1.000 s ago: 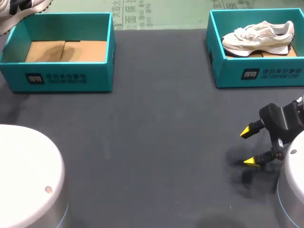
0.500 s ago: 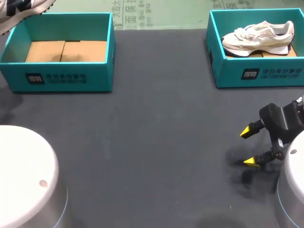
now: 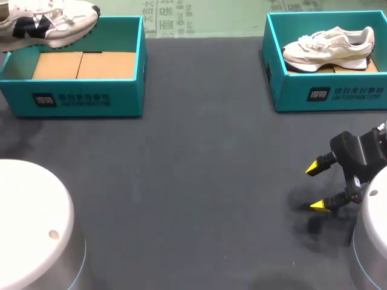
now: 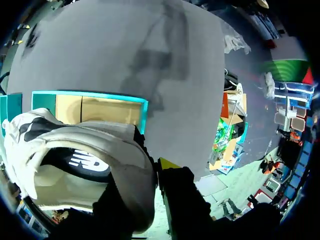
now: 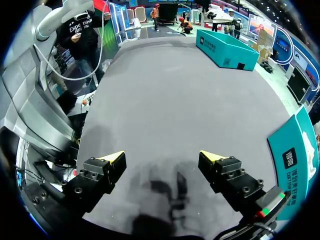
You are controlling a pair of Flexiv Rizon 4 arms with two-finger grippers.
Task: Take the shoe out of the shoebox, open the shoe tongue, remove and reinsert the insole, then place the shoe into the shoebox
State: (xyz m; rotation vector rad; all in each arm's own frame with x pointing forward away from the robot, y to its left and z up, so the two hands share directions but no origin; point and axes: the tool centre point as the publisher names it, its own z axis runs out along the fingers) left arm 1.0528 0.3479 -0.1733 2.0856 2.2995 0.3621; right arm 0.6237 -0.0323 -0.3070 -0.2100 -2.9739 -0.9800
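Observation:
A white shoe with black markings [image 3: 45, 24] hangs over the far left corner of the left teal shoebox [image 3: 78, 99], whose cardboard floor is bare. In the left wrist view my left gripper [image 4: 146, 170] is shut on that shoe [image 4: 75, 155] at its collar, with one yellow fingertip [image 4: 168, 163] showing beside it and the box [image 4: 90, 107] below. A second white shoe [image 3: 329, 47] lies in the right teal shoebox [image 3: 329, 93]. My right gripper [image 3: 317, 187] hovers low over the table in front of that box, open and holding nothing [image 5: 162, 157].
The dark table mat [image 3: 199, 157] stretches between the two boxes. My arms' white bases stand at the near left [image 3: 30, 223] and near right [image 3: 372, 241]. In the right wrist view the right box's wall [image 5: 300, 160] is beside the gripper.
The shoe has swung rightward into the head view, from the top left corner to above the left box's far left corner. The right arm has not moved.

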